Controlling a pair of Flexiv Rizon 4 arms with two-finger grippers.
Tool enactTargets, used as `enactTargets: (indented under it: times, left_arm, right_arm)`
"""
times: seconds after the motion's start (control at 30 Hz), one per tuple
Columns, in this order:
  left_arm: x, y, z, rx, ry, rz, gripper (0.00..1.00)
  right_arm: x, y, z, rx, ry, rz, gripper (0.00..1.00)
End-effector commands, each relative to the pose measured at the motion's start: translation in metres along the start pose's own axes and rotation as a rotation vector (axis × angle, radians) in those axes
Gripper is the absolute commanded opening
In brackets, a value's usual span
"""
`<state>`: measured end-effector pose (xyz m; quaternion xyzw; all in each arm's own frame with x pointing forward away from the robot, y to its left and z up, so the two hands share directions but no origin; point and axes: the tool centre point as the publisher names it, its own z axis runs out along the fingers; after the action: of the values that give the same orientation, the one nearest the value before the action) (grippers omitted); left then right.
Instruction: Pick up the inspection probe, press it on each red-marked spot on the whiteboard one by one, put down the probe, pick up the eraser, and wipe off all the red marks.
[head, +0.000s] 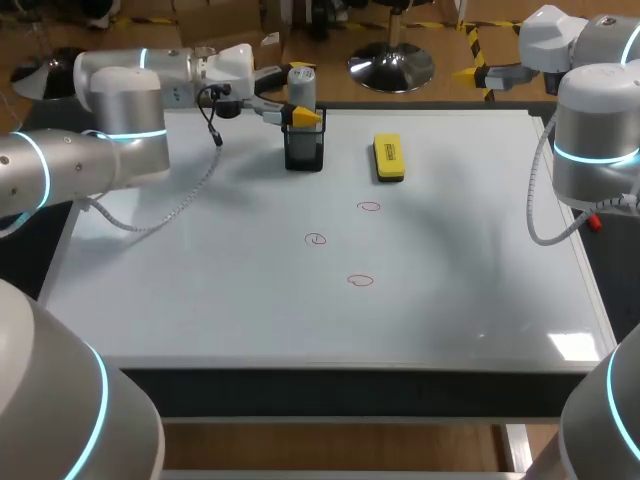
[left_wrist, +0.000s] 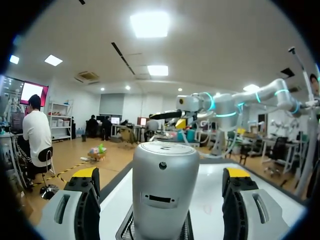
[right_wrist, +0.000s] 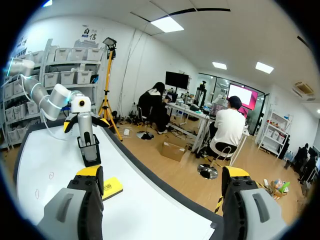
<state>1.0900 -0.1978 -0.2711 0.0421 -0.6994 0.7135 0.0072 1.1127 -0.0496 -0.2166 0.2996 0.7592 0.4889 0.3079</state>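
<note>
The inspection probe (head: 301, 85), a silver cylinder, stands upright in a black mesh holder (head: 303, 150) at the back of the whiteboard (head: 200, 260). My left gripper (head: 298, 108) is open around the probe's upper part. In the left wrist view the probe (left_wrist: 165, 185) sits between the fingers (left_wrist: 85, 200) with a gap on each side. The yellow eraser (head: 388, 157) lies to the holder's right. Three red marks (head: 369, 207), (head: 316, 239), (head: 360, 281) are drawn mid-board. My right gripper (right_wrist: 163, 175) is open and empty, high over the board's right edge, looking toward the probe (right_wrist: 85, 125) and the eraser (right_wrist: 111, 186).
The left arm's cable (head: 190, 195) hangs down onto the board at the left. The right arm's body (head: 595, 140) stands over the board's right edge.
</note>
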Motion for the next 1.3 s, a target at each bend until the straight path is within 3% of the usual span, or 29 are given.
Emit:
enactTargets:
  times: [0.03, 0.07, 0.17, 0.2, 0.27, 0.3, 0.73, 1.3]
  left_arm:
    - [0.004, -0.001, -0.001, -0.006, -0.004, 0.005, 1.00]
    - [0.004, -0.001, -0.002, -0.004, -0.002, 0.005, 1.00]
    - [0.004, 0.000, -0.002, -0.003, 0.003, 0.006, 0.67]
    - [0.004, 0.001, -0.003, -0.004, 0.004, 0.006, 0.42]
    - [0.003, 0.002, -0.003, -0.005, 0.005, 0.005, 0.22]
    - [0.003, 0.002, -0.004, -0.006, 0.006, 0.006, 0.01]
    - [-0.003, -0.001, -0.007, 0.001, 0.027, 0.019, 0.00]
    - [0.000, -0.033, -0.004, -0.005, 0.027, 0.020, 0.00]
  right_arm:
    - [0.000, 0.000, 0.000, 0.001, 0.001, 0.000, 1.00]
    - [0.000, 0.000, 0.000, 0.001, 0.001, 0.000, 1.00]
    - [0.000, 0.000, 0.000, 0.001, 0.001, 0.000, 1.00]
    - [0.000, 0.000, 0.000, 0.001, 0.001, 0.000, 1.00]
    - [0.000, 0.000, 0.000, 0.001, 0.001, 0.000, 1.00]
    - [0.000, 0.000, 0.000, 0.001, 0.001, 0.000, 1.00]
    - [0.000, 0.000, 0.000, 0.001, 0.001, 0.000, 1.00]
    - [0.000, 0.000, 0.000, 0.001, 0.001, 0.000, 1.00]
